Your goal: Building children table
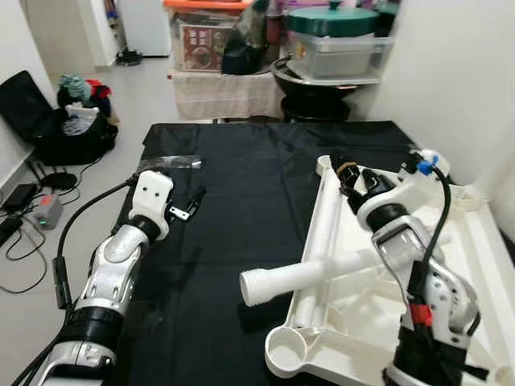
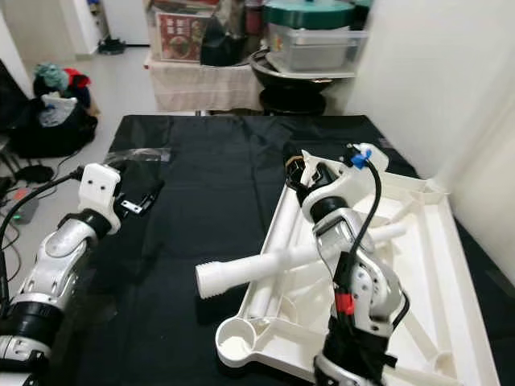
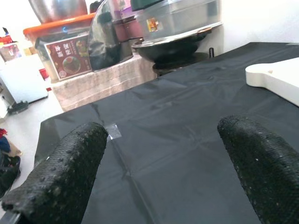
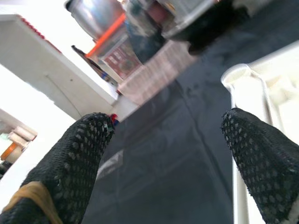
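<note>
The white plastic tabletop (image 1: 479,241) lies upside down on a black cloth (image 1: 241,185), at my right. One white leg tube (image 1: 310,273) rests slanted across its near left rim, threaded end poking out over the cloth. A second tube (image 1: 323,217) lies along the inside of the left rim. My right gripper (image 1: 348,170) hovers open over the tabletop's far left corner, whose round socket (image 4: 236,74) shows in the right wrist view. Out over bare cloth to the left, my left gripper (image 1: 190,204) is open and holds nothing; its wrist view catches a tabletop corner (image 3: 275,79).
Behind the cloth stands a low shelf (image 1: 225,88) with storage boxes, a dark wok (image 1: 310,80) and a green-lidded pot (image 1: 334,20). A black bag (image 1: 56,121) with clothes and cables (image 1: 32,209) lie on the floor at left. A white wall (image 1: 459,72) is close on the right.
</note>
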Controlling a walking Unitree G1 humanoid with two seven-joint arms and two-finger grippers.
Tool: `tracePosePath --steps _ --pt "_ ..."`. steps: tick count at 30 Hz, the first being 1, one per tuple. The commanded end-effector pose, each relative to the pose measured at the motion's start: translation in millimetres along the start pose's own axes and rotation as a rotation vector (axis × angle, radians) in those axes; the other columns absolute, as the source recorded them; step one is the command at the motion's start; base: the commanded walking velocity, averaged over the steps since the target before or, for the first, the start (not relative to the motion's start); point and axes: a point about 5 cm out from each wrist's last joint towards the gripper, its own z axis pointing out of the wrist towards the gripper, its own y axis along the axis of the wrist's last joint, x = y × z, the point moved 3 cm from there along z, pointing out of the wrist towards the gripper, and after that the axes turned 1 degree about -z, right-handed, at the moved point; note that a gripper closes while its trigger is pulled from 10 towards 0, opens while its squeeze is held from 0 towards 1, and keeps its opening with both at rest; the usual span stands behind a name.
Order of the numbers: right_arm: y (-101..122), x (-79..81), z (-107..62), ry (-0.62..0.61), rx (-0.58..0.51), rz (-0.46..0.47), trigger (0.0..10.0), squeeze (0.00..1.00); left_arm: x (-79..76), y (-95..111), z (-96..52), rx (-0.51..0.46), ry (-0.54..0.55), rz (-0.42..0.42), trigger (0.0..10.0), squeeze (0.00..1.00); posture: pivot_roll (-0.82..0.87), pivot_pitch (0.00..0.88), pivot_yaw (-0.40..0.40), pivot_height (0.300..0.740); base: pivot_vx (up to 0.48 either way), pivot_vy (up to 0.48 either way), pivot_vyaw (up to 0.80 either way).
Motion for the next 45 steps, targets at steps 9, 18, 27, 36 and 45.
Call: tracePosePath --steps 9,18,27,36,45 --pt "-18 -12.2 -15.3 -0.164 0.129 0.202 10.0 0.0 -4.0 -2 -2.8 0.007 -0.016 0.005 10.0 0.0 0.01 0.0 -0.051 0.74 0.0 0.0 0.0" --pt "-17 -43.4 -34.5 -0.324 0.244 0.027 10.0 0.0 -5.4 -10 -2.6 0.041 -0.019 0.007 10.0 0.0 -0.02 0.0 -0.04 0.74 0.0 0.0 0.0" --pt "-43 -62.1 -49.3 -0.432 0.382 0.024 10.0 0.0 -4.7 -10 -2.4 0.048 -0.016 0.01 10.0 0.0 -0.01 0.0 -0.049 0.74 0.0 0.0 0.0" --pt "-50 -51.0 -44.4 -0.406 0.447 0.045 10.0 0.0 -2.6 -14 -6.0 0.059 -0.004 0.012 10.0 0.0 0.0 0.0 -0.062 0.74 0.0 0.0 0.0" --pt "-64 -52.0 -41.9 -0.424 0.538 0.03 10.0 0.0 1.1 -18 -8.2 0.076 0.017 0.021 10.0 0.0 0.01 0.0 -0.079 0.74 0.0 0.0 0.0"
